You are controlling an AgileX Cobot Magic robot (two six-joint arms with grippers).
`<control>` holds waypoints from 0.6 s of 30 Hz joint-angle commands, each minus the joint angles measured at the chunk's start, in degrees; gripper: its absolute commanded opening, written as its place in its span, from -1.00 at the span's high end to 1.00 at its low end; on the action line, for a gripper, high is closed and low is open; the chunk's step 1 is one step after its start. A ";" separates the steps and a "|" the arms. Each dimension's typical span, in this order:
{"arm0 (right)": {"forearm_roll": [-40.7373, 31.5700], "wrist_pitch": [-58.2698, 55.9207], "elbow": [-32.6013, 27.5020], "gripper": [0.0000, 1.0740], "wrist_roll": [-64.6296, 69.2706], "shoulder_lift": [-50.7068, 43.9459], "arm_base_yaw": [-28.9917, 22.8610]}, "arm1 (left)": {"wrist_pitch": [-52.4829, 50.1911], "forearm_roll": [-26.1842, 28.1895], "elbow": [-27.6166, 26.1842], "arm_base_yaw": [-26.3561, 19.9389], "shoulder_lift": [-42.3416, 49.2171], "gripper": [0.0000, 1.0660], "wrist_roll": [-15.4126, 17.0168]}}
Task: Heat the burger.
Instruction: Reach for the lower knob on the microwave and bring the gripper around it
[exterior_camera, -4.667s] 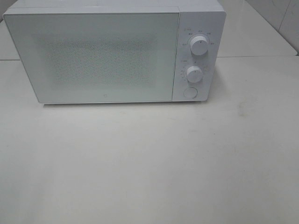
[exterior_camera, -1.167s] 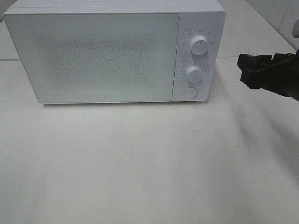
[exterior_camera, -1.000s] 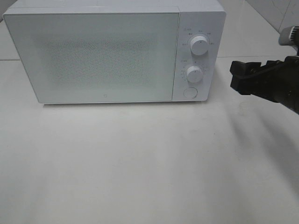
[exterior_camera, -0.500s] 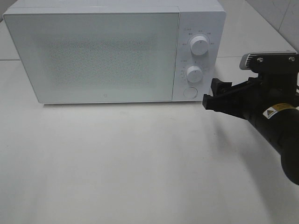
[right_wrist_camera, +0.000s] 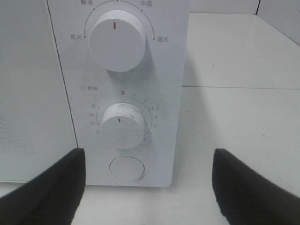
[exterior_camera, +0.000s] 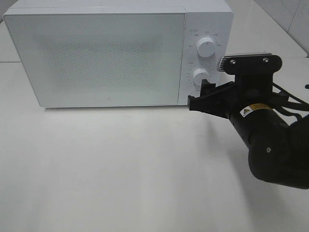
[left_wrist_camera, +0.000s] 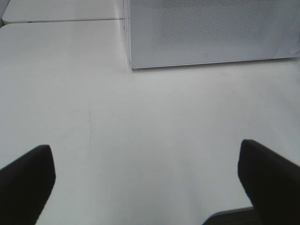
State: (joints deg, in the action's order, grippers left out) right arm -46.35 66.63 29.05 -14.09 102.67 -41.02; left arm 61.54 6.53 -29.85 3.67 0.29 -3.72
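Hovering at the microwave's (exterior_camera: 106,58) 4 o'clock, right end effector (exterior_camera: 199,95) fingers apart.
It is facing the timer dial (right_wrist_camera: 124,125) numbered 0 to 35; left end effector (left_wrist_camera: 144,147) is gaping above the desk (exterior_camera: 120,169); burger is not showing.

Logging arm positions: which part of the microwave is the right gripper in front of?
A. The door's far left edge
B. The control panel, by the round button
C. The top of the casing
B: the right gripper is open, facing the round button below the lower knob.

White table (exterior_camera: 120,169) carries white microwave (exterior_camera: 96,53), door shut.
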 commanded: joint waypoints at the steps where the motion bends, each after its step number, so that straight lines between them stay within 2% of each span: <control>1: 0.06 0.92 2.06 -0.37 -0.52 1.38 -0.17 | -0.11 0.52 0.23 -0.17 0.86 -0.83 0.40; 13: -0.06 0.92 8.14 -0.37 -0.52 7.22 0.06 | -0.11 0.52 0.23 -0.17 0.86 -0.83 0.40; 18: 0.92 0.52 11.46 -0.37 -0.52 10.03 2.23 | -0.11 0.52 0.23 -0.17 0.86 -0.83 0.40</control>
State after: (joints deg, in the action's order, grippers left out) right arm -46.41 67.15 38.73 -14.15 111.61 -39.94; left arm 61.54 6.53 -29.85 3.67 0.29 -3.72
